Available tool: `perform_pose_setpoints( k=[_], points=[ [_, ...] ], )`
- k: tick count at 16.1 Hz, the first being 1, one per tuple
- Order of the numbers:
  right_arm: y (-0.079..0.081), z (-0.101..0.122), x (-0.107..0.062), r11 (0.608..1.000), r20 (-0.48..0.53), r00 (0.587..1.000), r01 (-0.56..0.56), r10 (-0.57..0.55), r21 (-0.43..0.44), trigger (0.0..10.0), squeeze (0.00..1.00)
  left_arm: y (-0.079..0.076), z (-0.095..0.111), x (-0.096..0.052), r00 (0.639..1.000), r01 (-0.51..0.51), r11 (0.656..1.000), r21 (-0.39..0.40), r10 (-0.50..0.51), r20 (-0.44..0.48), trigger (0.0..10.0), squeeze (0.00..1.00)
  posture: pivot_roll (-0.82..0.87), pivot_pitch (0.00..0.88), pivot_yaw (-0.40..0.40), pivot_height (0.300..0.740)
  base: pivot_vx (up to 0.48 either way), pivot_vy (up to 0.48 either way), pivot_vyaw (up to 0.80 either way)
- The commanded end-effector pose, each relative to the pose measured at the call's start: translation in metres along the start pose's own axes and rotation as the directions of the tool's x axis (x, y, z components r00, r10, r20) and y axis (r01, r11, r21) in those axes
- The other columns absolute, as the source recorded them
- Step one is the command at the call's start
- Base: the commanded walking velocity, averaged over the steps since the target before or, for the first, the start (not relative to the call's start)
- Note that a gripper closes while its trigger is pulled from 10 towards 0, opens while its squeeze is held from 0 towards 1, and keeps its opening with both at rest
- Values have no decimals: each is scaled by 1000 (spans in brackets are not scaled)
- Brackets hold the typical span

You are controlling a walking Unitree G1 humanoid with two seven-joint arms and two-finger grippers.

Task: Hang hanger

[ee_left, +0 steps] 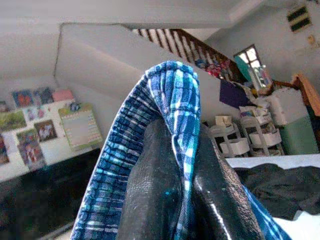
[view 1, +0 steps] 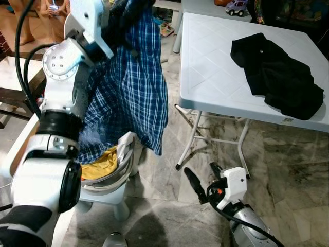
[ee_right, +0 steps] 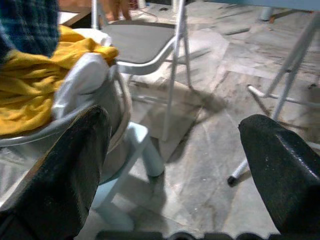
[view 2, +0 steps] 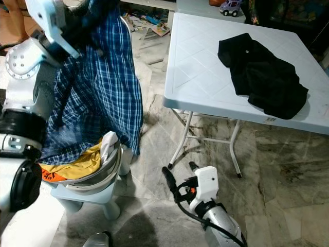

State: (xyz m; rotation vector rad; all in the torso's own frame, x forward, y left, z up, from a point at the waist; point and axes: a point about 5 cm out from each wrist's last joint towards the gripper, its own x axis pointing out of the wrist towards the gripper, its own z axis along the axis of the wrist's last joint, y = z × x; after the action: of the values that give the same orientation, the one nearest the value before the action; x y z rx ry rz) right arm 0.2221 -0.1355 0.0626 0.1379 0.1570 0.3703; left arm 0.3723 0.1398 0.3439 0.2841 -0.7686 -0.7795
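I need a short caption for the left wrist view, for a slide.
Left pincer shut on a fold of the blue plaid shirt, held up indoors.

My right gripper [view 1: 201, 177] hangs low with its fingers apart, over bare floor [view 1: 288, 170]. The table legs [view 1: 191, 139] stand just beyond it. On my left, the blue shirt [view 1: 131, 87] hangs down and covers part of the basket [view 1: 121, 164] on its stool [view 1: 108, 198].
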Motion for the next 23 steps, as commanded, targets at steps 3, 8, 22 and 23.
perform_pose_setpoints(
  k=[3,8,22,23],
  points=[
    [-12,-1,-5,995,17,995,99,-99,-2,10000,0,-1,41,33,979,-23,996,83,6,205,0,0,194,101,-92,740,0,0,0],
    [-10,-3,-3,989,32,989,143,-144,29,10000,0,-35,-53,-20,974,-177,982,-61,166,-157,0,0,194,104,-79,740,0,0,0],
    [-44,11,-12,845,83,851,495,-518,203,10000,0,-129,-137,-128,684,-520,850,-82,357,-636,0,0,176,86,-107,740,0,0,-229],
    [-45,11,-12,840,84,845,505,-528,200,10000,0,-126,-135,-124,698,-511,855,-91,351,-624,0,0,171,82,-101,740,0,0,-800]
  ],
)
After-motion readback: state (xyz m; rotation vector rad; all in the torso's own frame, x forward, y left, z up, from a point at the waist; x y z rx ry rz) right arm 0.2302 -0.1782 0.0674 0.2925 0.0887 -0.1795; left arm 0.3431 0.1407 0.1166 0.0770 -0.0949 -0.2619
